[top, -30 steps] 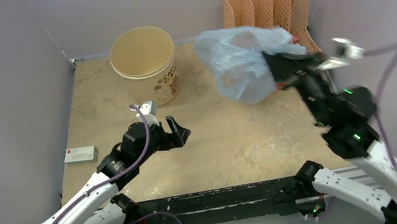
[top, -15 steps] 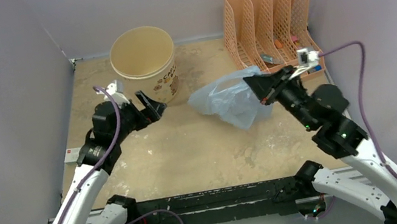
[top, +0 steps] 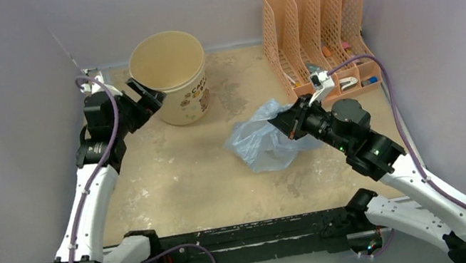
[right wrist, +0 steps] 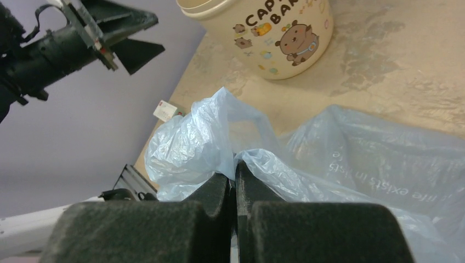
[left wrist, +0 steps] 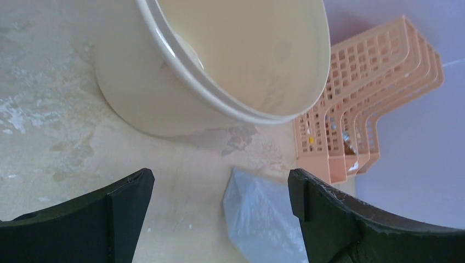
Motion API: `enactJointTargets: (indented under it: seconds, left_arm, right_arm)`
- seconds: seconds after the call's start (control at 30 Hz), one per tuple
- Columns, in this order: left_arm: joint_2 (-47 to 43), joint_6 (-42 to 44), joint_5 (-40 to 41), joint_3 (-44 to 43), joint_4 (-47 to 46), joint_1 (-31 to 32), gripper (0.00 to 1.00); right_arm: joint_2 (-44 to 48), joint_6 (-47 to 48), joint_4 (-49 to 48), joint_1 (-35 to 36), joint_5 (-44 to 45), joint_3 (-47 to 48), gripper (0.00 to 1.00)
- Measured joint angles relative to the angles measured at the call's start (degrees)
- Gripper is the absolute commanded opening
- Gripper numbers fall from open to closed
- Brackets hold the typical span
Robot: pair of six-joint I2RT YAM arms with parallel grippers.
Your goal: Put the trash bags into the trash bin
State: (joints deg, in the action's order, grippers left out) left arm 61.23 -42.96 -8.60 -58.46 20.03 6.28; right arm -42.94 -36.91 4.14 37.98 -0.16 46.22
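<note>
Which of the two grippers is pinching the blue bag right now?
The right gripper: its jaws are shut on the trash bag. The left gripper stands open by the trash bin, holding nothing.

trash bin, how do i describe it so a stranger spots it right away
At the far edge of the tan table, left of the orange mesh file rack, stands the bin. It is the only round cream bucket, with brown cartoon animals on its side, unlike the crumpled blue bag.

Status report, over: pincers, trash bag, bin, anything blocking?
Left pincer open beside trash bin rim. Right pincer shut on trash bag. Nothing between bag and bin.
</note>
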Motion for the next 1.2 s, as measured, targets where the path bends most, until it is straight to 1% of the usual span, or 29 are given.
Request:
enactJointTargets:
  seconds: [0.07,0.2,0.33,0.4,0.43,0.5,0.6,0.73,0.8,0.83,0.97,1.13,1.2]
  left_arm:
    - [1.49,-0.63,0.85,-1.99,-0.37,-0.87,0.88]
    - [7.34,-0.94,3.69,-8.85,-0.07,-2.25,0.87]
    - [14.36,0.11,6.45,-15.45,0.76,-3.32,0.81]
    - [17.31,0.70,7.28,-17.38,1.22,-3.80,0.75]
    - [18.91,0.92,7.52,-18.29,1.73,-4.07,0.74]
    - [21.92,2.14,7.87,-19.78,2.56,-4.57,0.65]
    - [25.11,3.52,8.17,-21.18,4.20,-4.92,0.62]
    - [26.10,5.33,9.07,-21.18,5.33,-4.94,0.59]
    - [26.08,6.71,9.09,-21.18,5.09,-4.98,0.44]
    - [26.08,7.02,9.05,-21.18,4.96,-4.98,0.39]
    - [26.10,9.20,8.83,-21.46,4.81,-4.98,0.35]
    - [26.08,10.84,7.91,-21.53,4.72,-4.98,0.15]
    - [26.01,11.21,7.48,-21.57,4.94,-5.05,0.11]
  right_arm:
    - [-0.13,-0.37,-0.24,0.00,-1.05,0.00,0.00]
    - [-0.20,-0.90,-0.63,0.00,-2.56,0.00,0.00]
    - [-0.20,-1.07,-0.57,0.00,-2.89,0.00,0.00]
    - [-0.20,-1.09,-0.57,0.00,-2.93,0.00,0.00]
    - [-0.20,-1.09,-0.57,0.00,-2.95,0.00,0.00]
    - [-0.20,-1.09,-0.57,0.00,-3.02,0.00,0.00]
    - [-0.20,-1.09,-0.57,0.00,-3.06,-0.02,0.00]
    - [-0.24,-1.09,-0.57,0.00,-3.37,-0.07,0.00]
    - [-0.52,-1.09,-0.59,0.00,-3.72,-0.07,0.00]
    - [-0.59,-1.09,-0.59,0.00,-3.78,-0.07,0.00]
    - [-1.01,-1.11,-0.59,0.00,-3.96,-0.35,0.00]
    - [-0.98,-1.09,-0.59,0.00,-4.07,-0.39,0.00]
    - [-0.98,-1.09,-0.57,0.00,-4.04,-0.39,0.00]
